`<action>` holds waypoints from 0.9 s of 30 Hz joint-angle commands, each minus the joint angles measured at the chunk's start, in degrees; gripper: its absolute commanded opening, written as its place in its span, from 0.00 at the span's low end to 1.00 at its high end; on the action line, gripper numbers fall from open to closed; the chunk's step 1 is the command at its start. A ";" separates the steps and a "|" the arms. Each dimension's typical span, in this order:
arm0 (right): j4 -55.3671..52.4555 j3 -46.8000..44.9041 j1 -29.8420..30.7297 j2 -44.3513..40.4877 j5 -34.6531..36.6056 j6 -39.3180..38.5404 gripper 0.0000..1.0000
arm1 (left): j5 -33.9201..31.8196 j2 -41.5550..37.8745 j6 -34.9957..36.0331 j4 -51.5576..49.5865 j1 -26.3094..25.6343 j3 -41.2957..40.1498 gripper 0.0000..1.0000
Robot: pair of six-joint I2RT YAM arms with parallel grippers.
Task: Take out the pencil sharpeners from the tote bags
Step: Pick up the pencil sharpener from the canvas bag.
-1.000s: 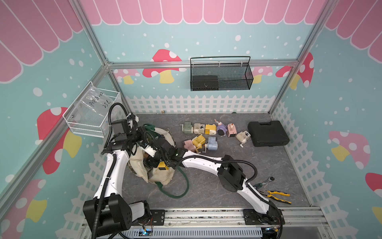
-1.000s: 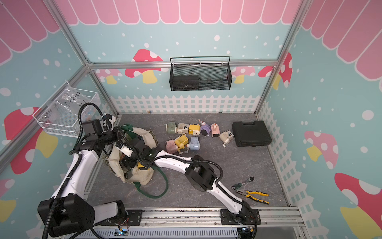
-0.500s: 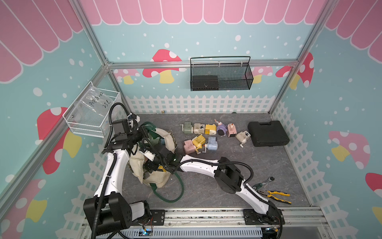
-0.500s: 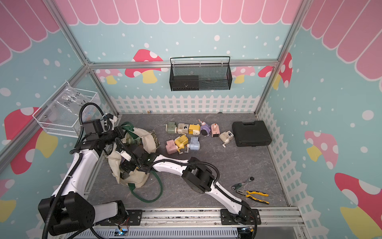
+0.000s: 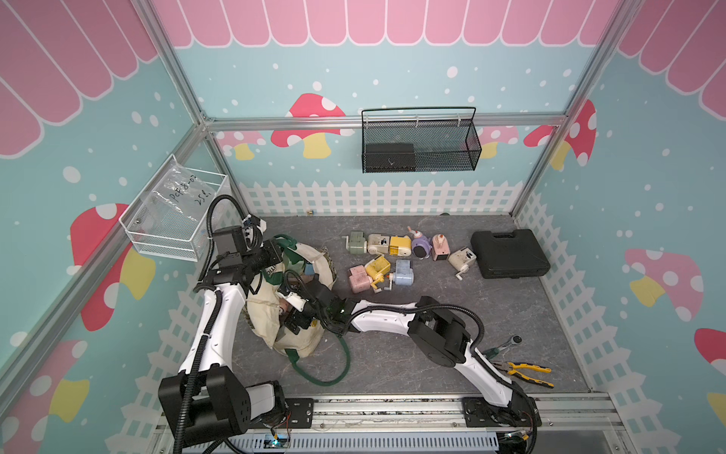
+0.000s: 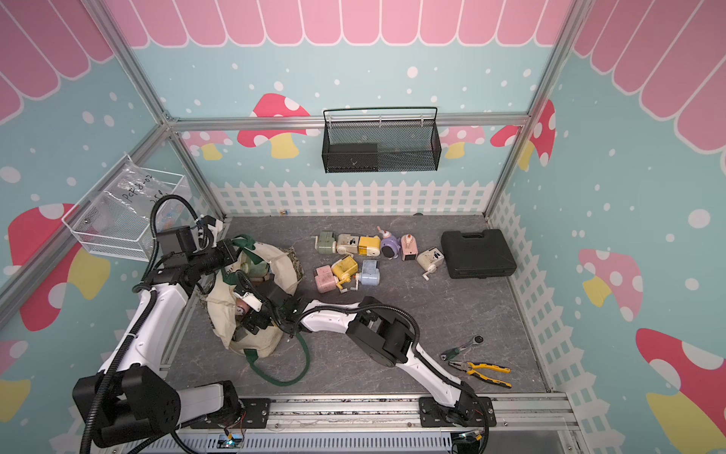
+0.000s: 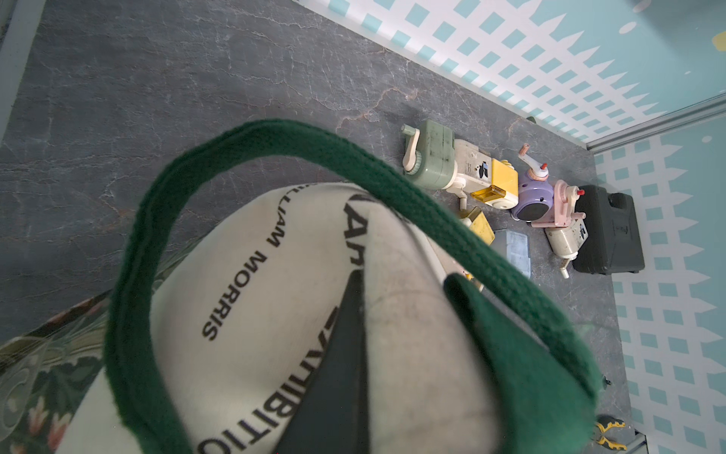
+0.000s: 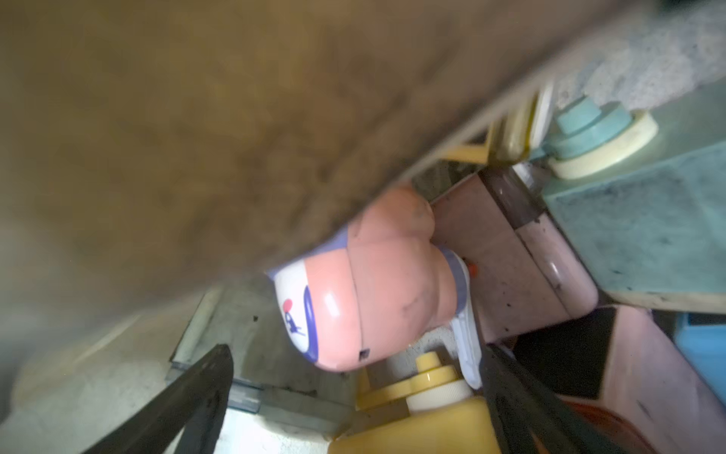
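- The left hand (image 5: pixel 277 256) is pinching shut on the rim of the cream canvas tote bag (image 5: pixel 271 314), beside one of its dark green strap handles. It is holding the mouth up at the left of the grey stone-patterned bench (image 5: pixel 569 314).
- The right hand (image 8: pixel 353 350) is reaching inside the bag with its jaws spread wide and gripping nothing. Its fingers are flanking a rounded salmon-pink plastic sharpener (image 8: pixel 373 298) and seem clear of it.
- A yellow boxy sharpener (image 8: pixel 424 420), a pale pink boxy sharpener (image 8: pixel 530 267) and a teal boxy sharpener (image 8: pixel 628 220) are lying packed against the salmon-pink one, so several are waiting in the bag.
- Nine pastel sharpeners (image 5: pixel 400 244) are lying out on the bench between the bag and the flat black plastic case (image 5: pixel 506 253).
- A fold of canvas (image 8: pixel 196 137) is drooping over the salmon-pink sharpener. Closing now is risking a pinch of cloth along with the plastic, which would drag the bag on the lift.
- The shell is looking smooth and curved, so the fingers may be slipping off it, or catching only the thin white crank arm (image 8: pixel 467 346) on one side.
- If the left pinch is loosening, the mouth could be collapsing onto the right wrist and hiding the target.
- The loose green strap loop (image 5: pixel 294 358) is lying on the bench close under the right arm, so a withdrawing arm could be snagging it and tipping the bag.
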 commanded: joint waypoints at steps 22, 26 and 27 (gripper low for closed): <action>3.09 15.54 -1.77 13.94 -6.15 -1.63 0.99 | 3.43 -0.03 -1.25 5.71 0.17 1.62 0.00; 2.24 18.76 -2.20 17.01 -8.95 0.30 0.97 | 3.47 -0.02 -1.24 5.76 0.18 1.59 0.00; 1.59 19.45 -2.28 17.55 -8.98 0.79 0.96 | 3.43 -0.08 -1.21 5.75 0.12 1.55 0.00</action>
